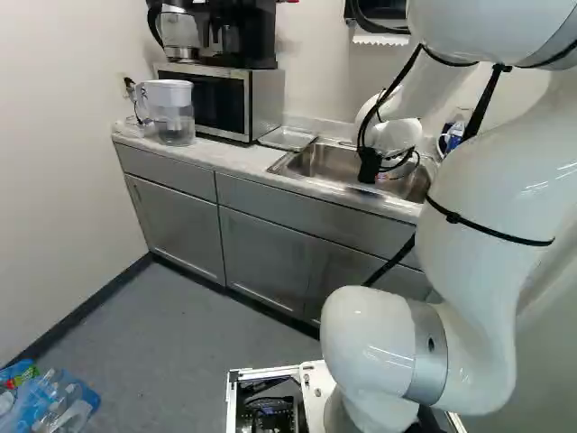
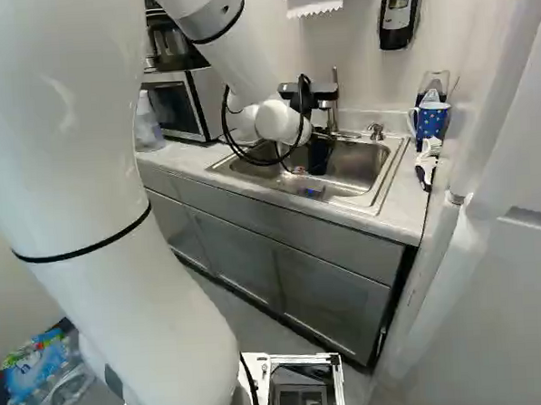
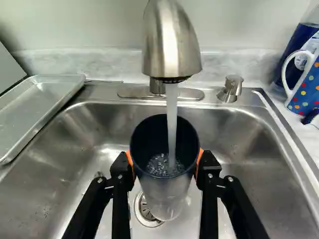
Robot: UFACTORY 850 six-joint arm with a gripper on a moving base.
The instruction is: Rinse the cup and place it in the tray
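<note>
In the right base view my gripper (image 2: 320, 153) hangs over the sink, its fingertips too small to make out. The wrist view shows the gripper (image 3: 166, 162) shut on the cup (image 3: 164, 191), orange pads against both sides. This cup is dark inside with a clear lower part, its mouth facing up. From the faucet (image 3: 172, 45), a stream of water falls into the cup, with bubbles inside. The metal tray (image 3: 37, 107) lies on the counter beside the sink, and its surface bears nothing; the left base view shows the tray (image 1: 288, 138) near the microwave.
Around the cup is the steel sink (image 3: 249, 164), its drain below. A spotted blue mug (image 2: 431, 120) and a dark bottle stand on the counter at the sink's other side. The microwave (image 1: 261, 104) and a water pitcher (image 1: 171, 113) stand beyond the tray.
</note>
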